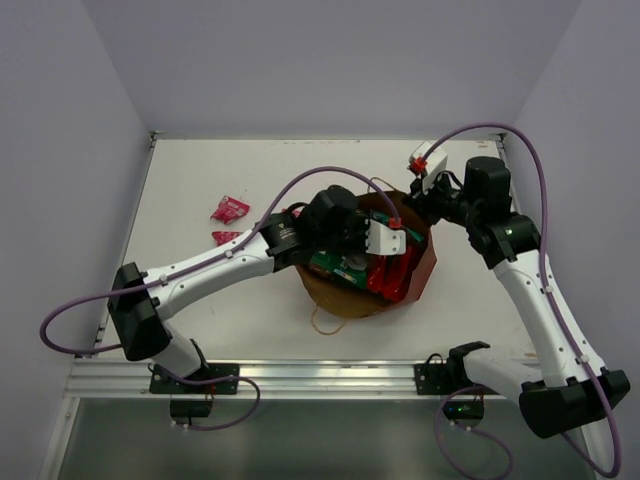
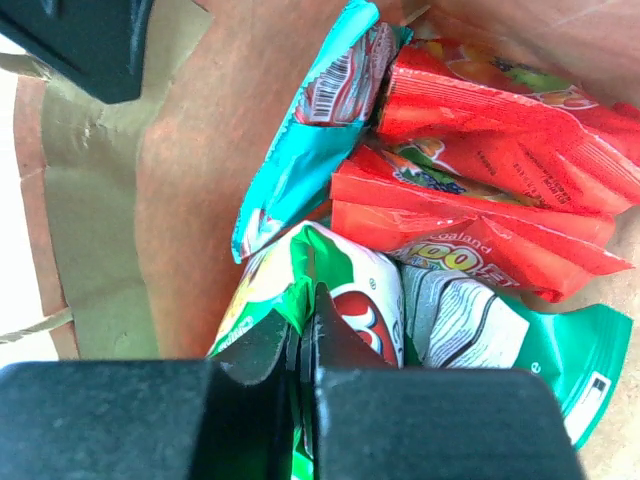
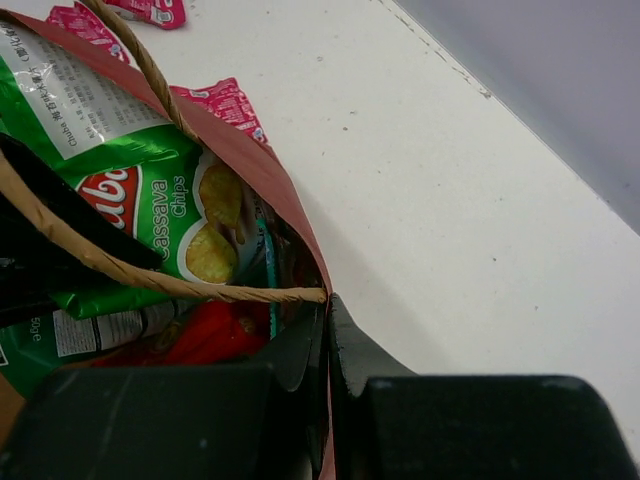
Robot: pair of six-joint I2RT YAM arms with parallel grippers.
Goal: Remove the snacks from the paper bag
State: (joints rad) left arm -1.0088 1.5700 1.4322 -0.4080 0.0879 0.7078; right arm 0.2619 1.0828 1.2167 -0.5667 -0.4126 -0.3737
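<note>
The red-brown paper bag [image 1: 422, 268] stands open at the table's middle. My left gripper [image 2: 308, 302] reaches inside it and is shut on the top edge of the green-white chip bag [image 2: 365, 300]. A teal packet [image 2: 305, 140] and a red packet [image 2: 480, 190] lie beside it in the bag. My right gripper [image 3: 328, 308] is shut on the bag's rim [image 3: 285, 195], next to the end of a twisted handle [image 3: 150, 282]. Three red-pink sachets [image 3: 228, 100] lie on the table outside the bag; two of them show in the top view [image 1: 229, 208].
The white table [image 1: 200, 330] is walled by pale panels at the back and sides. A metal rail [image 1: 300, 378] runs along the near edge. The sachets lie left of the bag, close to my left arm [image 1: 215, 262]. A second handle loop [image 1: 325, 322] lies on the table in front of the bag.
</note>
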